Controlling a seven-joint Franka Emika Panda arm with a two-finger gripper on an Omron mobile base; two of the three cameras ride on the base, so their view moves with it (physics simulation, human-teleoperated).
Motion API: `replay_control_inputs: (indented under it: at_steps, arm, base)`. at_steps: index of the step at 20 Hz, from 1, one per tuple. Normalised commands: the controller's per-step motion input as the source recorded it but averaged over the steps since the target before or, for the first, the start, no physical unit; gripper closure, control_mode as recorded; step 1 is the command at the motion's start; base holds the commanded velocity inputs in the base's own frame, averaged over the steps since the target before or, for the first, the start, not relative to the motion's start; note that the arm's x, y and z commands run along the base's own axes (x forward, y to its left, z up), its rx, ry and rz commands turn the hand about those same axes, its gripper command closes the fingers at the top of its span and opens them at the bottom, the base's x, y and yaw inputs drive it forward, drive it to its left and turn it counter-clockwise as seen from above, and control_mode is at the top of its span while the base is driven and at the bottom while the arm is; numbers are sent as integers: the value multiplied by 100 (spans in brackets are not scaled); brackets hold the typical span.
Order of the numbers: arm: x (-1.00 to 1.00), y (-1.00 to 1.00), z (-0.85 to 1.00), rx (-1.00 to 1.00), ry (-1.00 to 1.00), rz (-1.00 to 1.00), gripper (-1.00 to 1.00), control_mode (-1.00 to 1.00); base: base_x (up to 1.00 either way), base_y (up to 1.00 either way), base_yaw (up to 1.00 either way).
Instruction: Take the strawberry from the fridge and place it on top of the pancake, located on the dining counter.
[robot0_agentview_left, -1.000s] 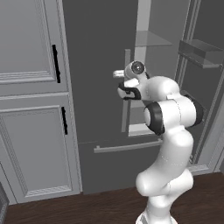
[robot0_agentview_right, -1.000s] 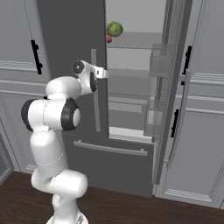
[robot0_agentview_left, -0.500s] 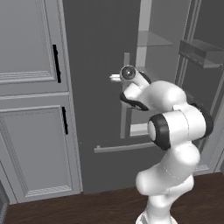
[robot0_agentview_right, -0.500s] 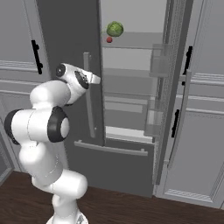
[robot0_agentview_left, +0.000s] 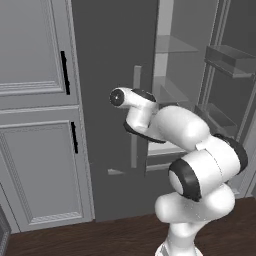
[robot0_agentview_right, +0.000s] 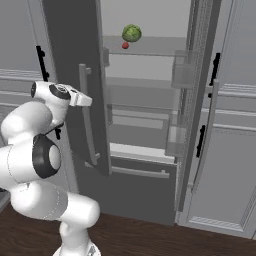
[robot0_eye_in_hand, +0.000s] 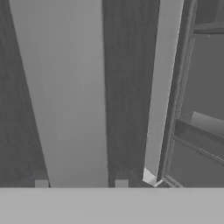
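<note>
The fridge (robot0_agentview_right: 150, 125) is seen with both of its upper doors swung open, the left door (robot0_agentview_right: 75, 85) standing edge-on toward the arm and the right door (robot0_agentview_right: 197, 100) turned out to the right. One strawberry (robot0_agentview_right: 125, 45) is seen on the top glass shelf (robot0_agentview_right: 150, 52) inside, toward the left, just in front of and below one green leafy ball (robot0_agentview_right: 131, 33). Two further shelves are seen below it, and one bottom drawer (robot0_agentview_right: 145, 192) with a bar handle (robot0_agentview_right: 140, 172) is closed beneath them. One long grey bar handle (robot0_agentview_right: 86, 115) is carried on the left door.

The gripper (robot0_eye_in_hand: 81, 185) is held close to the outer face of the left door, at that bar handle (robot0_eye_in_hand: 162, 92), well below and left of the strawberry. Two small finger tips (robot0_eye_in_hand: 41, 183) are seen apart from each other with the bar handle between them, so the jaws are open around it.

Panelled grey cabinets (robot0_agentview_left: 35, 120) with two dark handles (robot0_agentview_left: 64, 72) are seen on the left, and more cabinets (robot0_agentview_right: 230, 125) on the right of the fridge. A dark wooden floor (robot0_agentview_right: 150, 237) lies below.
</note>
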Motion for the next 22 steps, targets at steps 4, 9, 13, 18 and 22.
replay_control_inputs:
  at_steps: [4,9,13,18,22]
  arm:
    - [-69,39,0,0,0,-27,100,-100]
    - [-66,42,5,0,0,-20,100,-100]
    - [-55,35,0,0,0,-8,100,-100]
    - [-34,31,0,-2,0,0,100,-100]
    - [-6,23,0,-3,0,-2,-100,-100]
  base:
    - [0,0,0]
    - [0,0,0]
    - [0,0,0]
    - [0,0,0]
    - [0,0,0]
